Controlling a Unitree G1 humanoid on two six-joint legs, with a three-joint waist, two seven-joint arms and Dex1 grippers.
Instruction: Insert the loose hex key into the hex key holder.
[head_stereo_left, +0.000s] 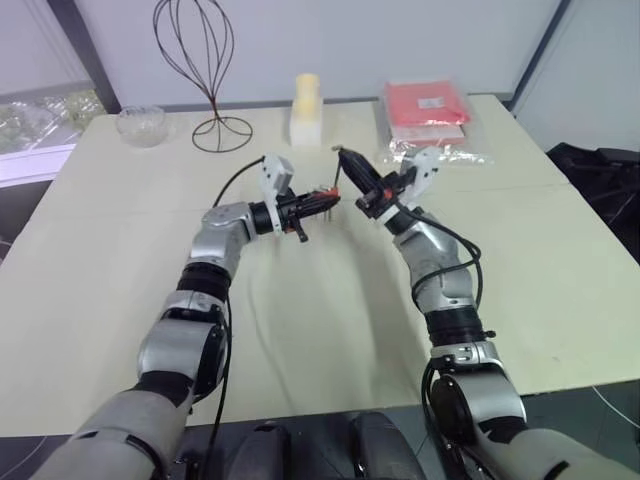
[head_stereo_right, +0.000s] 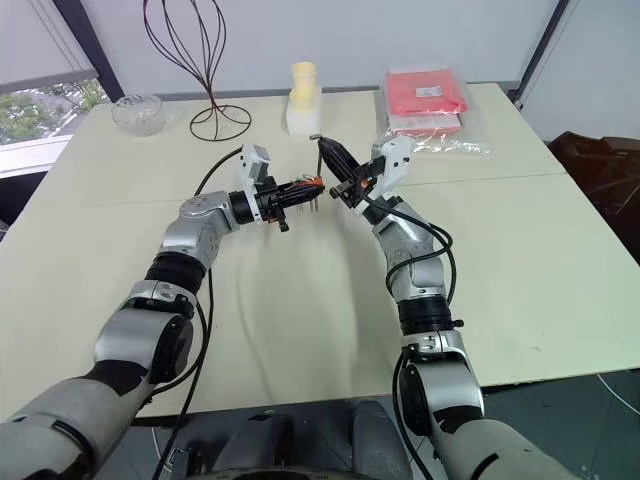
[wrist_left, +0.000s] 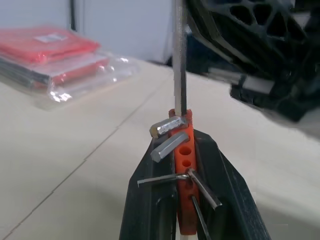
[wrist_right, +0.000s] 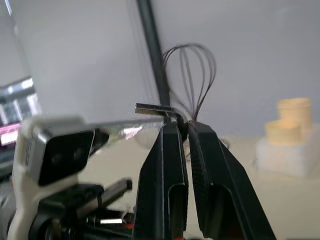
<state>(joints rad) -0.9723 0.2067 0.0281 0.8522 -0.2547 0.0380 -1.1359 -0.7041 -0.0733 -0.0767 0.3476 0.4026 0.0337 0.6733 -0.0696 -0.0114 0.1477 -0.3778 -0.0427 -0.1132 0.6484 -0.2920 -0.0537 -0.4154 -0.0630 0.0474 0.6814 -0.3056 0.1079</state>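
Observation:
My left gripper (head_stereo_left: 320, 203) points to the right above the table and is shut on the hex key holder (wrist_left: 184, 160), a small red-orange block with short keys sticking out. My right gripper (head_stereo_left: 346, 156) slants up and to the left, just right of it, shut on the loose hex key (wrist_left: 179, 60). The key's short bent end (wrist_right: 152, 107) pokes out past the right fingertips. Its long shaft runs straight to the holder's outer end. Whether the tip sits in a hole cannot be told.
At the back of the pale table (head_stereo_left: 560, 300) stand a wire stand (head_stereo_left: 205, 70), a glass bowl (head_stereo_left: 140, 125), a cream-coloured object on a white block (head_stereo_left: 306, 108) and a red packet in clear plastic (head_stereo_left: 428, 110). A dark bag (head_stereo_left: 600, 170) lies beyond the right edge.

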